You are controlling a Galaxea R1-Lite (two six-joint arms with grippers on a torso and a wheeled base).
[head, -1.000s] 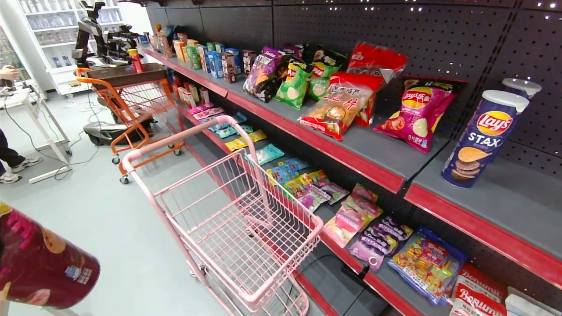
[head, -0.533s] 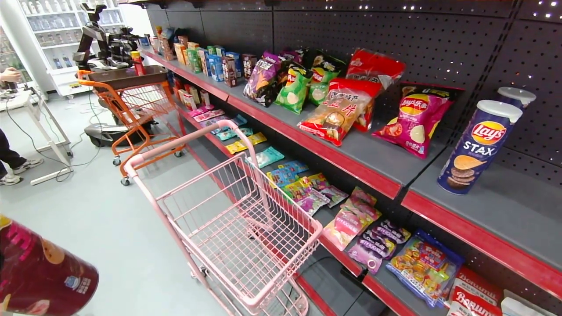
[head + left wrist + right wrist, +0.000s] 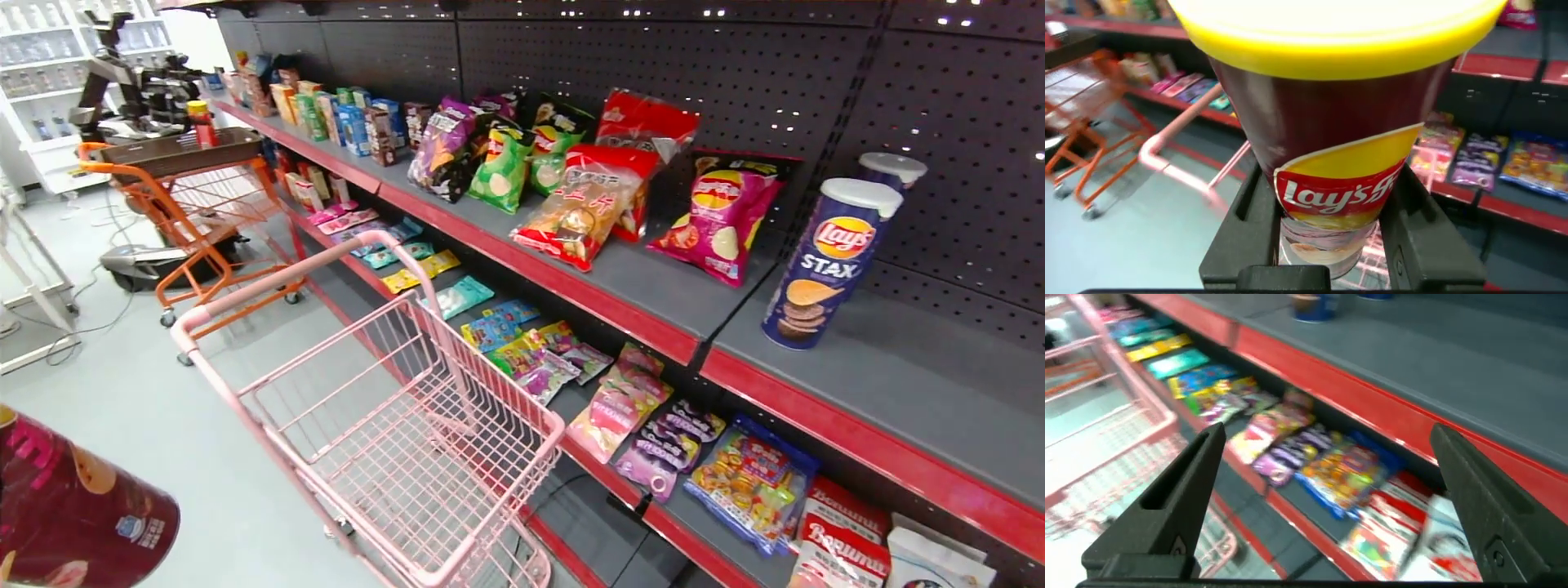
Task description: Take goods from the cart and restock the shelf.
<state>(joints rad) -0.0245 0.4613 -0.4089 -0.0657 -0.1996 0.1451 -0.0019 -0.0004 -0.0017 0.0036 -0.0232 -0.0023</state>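
A dark red chips can with a yellow lid (image 3: 1331,122) sits between the fingers of my left gripper (image 3: 1331,237), which is shut on it. In the head view the same can (image 3: 73,506) hangs at the lower left, left of the pink cart (image 3: 277,282), whose basket holds nothing. My right gripper (image 3: 1327,514) is open with nothing between its fingers, in front of the shelf's red edge, with candy bags (image 3: 1331,469) on the lower board beyond it. Two blue chips cans (image 3: 824,261) stand upright on the grey upper shelf (image 3: 939,384).
Chip bags (image 3: 571,212) and boxes fill the upper shelf to the left of the blue cans; bare grey board lies to their right. Snack packets (image 3: 751,482) cover the lower shelf. An orange cart (image 3: 188,204) and another robot (image 3: 122,90) stand farther down the aisle.
The whole head view has slid left, so the camera has turned towards the shelf. The red can stays at the lower left in my left gripper.
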